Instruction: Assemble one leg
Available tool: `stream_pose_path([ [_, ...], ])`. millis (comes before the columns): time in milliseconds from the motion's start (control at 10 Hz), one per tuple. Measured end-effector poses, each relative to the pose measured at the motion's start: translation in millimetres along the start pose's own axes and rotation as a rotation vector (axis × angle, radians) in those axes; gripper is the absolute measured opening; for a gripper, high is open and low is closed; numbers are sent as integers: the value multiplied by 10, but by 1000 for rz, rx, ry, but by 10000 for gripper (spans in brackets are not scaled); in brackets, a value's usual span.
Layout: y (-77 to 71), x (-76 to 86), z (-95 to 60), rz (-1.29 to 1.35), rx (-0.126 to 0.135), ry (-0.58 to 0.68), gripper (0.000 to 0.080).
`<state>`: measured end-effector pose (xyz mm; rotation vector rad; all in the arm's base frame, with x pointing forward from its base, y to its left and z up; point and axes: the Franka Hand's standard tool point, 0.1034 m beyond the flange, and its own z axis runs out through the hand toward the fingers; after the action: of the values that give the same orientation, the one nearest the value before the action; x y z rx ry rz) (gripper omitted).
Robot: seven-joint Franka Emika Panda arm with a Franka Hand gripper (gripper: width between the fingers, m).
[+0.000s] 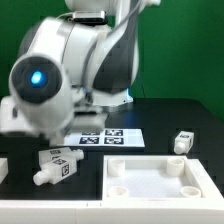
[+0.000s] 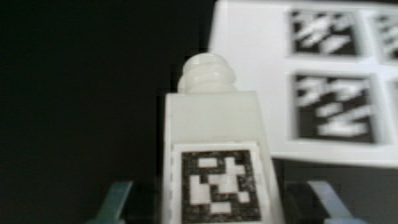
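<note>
In the wrist view a white leg (image 2: 214, 120) is held above the black table, its narrower stub end pointing away and a black-and-white tag on its top face. My gripper (image 2: 219, 203) is closed on the tagged end, one finger (image 2: 121, 200) on each side of the leg. In the exterior view the arm's bulky white body hides the gripper and this leg. Two more legs (image 1: 58, 165) lie together at the front of the exterior view's left, and another leg (image 1: 182, 141) lies at its right.
The marker board (image 1: 108, 137) lies flat behind the middle of the table and also shows in the wrist view (image 2: 329, 70), just beyond the held leg. The large white square tabletop (image 1: 192, 185) lies at the front right. A white part (image 1: 3, 166) sits at the left edge.
</note>
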<state>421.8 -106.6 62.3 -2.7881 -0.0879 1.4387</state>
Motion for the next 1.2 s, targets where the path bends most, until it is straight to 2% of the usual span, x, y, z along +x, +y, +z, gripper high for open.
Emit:
stream_pose_path([
  [100, -131, -101, -236, 9, 11, 17, 283],
  [200, -242, -140, -506, -11, 5, 93, 283],
  [300, -285, -94, -741, -19, -16, 220, 283],
  [400, -194, 12, -644, 13, -6, 322, 284],
  [500, -183, -22, -567, 15, 0, 338, 284],
  [700, -202, 48, -669, 13, -18, 509, 284],
  [800, -396, 55, -776, 44, -15, 575, 284],
  [900, -689, 38, -1052, 23, -10, 657, 284],
  [1000, -895, 27, -1325, 38, 12, 758, 284],
  [1100, -1080, -38, -1506, 49, 16, 814, 284],
  [1200, -1089, -85, -1571, 44, 16, 891, 284],
])
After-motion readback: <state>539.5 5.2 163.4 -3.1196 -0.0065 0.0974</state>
